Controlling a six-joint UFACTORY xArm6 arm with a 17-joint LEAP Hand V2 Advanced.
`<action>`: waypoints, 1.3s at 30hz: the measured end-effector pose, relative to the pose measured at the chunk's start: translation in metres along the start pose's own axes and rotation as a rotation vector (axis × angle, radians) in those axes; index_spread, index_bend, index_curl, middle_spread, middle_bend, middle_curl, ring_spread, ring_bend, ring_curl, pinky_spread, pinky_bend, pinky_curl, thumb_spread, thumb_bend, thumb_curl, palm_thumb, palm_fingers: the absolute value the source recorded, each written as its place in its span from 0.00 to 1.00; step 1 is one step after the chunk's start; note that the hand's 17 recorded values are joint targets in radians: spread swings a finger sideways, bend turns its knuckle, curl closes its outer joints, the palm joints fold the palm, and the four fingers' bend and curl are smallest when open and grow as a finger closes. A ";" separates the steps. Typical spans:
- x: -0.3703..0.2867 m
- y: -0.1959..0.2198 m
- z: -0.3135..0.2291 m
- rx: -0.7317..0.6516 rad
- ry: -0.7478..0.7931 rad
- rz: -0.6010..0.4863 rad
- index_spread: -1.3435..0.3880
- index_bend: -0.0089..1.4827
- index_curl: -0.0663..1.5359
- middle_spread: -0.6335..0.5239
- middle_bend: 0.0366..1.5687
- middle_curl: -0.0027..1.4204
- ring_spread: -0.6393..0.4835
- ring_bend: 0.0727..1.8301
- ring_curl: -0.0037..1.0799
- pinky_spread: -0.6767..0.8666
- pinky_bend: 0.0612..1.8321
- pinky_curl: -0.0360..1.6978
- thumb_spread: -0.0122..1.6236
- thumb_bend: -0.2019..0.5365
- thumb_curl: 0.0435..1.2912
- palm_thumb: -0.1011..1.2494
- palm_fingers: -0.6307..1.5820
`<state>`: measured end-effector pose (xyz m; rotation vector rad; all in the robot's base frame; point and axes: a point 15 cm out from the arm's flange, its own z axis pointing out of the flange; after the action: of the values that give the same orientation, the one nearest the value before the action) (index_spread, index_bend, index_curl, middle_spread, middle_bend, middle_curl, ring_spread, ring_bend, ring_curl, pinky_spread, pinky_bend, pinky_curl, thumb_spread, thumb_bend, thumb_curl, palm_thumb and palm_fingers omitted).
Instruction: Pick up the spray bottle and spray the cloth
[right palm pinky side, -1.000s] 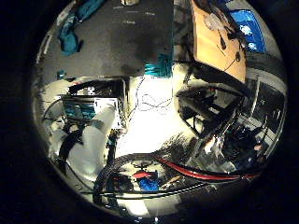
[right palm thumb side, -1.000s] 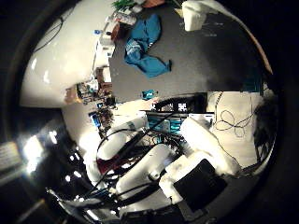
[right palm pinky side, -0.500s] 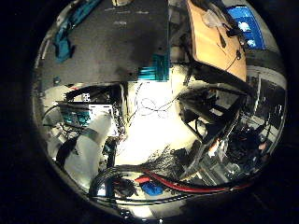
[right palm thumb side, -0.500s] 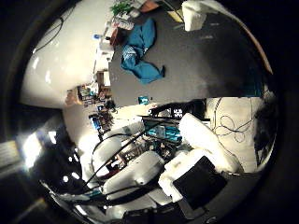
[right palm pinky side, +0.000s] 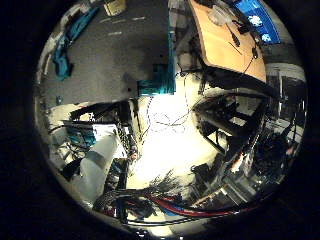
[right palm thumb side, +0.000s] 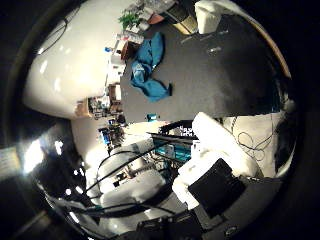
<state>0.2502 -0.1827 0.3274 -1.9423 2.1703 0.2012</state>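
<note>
I see the blue cloth lying crumpled on the dark grey table, near its far edge. I cannot pick out the spray bottle. My hand hangs well clear of the table, fingers fairly straight, holding nothing.

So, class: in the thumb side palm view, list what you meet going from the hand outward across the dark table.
Hand → bare table → blue cloth → clutter at the far edge.
</note>
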 end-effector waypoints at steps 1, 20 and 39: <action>0.003 -0.002 0.000 0.019 -0.012 0.004 0.57 0.23 0.28 0.53 0.16 0.25 0.73 0.06 0.13 0.69 0.07 0.18 0.72 0.25 0.24 0.70 0.41; 0.052 -0.042 -0.009 0.330 -0.147 0.052 0.57 0.14 0.28 0.49 0.17 0.26 0.70 0.07 0.16 0.70 0.07 0.16 0.72 0.25 0.29 0.72 0.44; 0.060 -0.077 -0.004 0.421 -0.261 0.071 0.59 0.11 0.21 0.59 0.14 0.26 0.73 0.10 0.22 0.70 0.15 0.20 0.72 0.25 0.30 0.71 0.37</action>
<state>0.3201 -0.2501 0.3193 -1.5183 1.9251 0.0038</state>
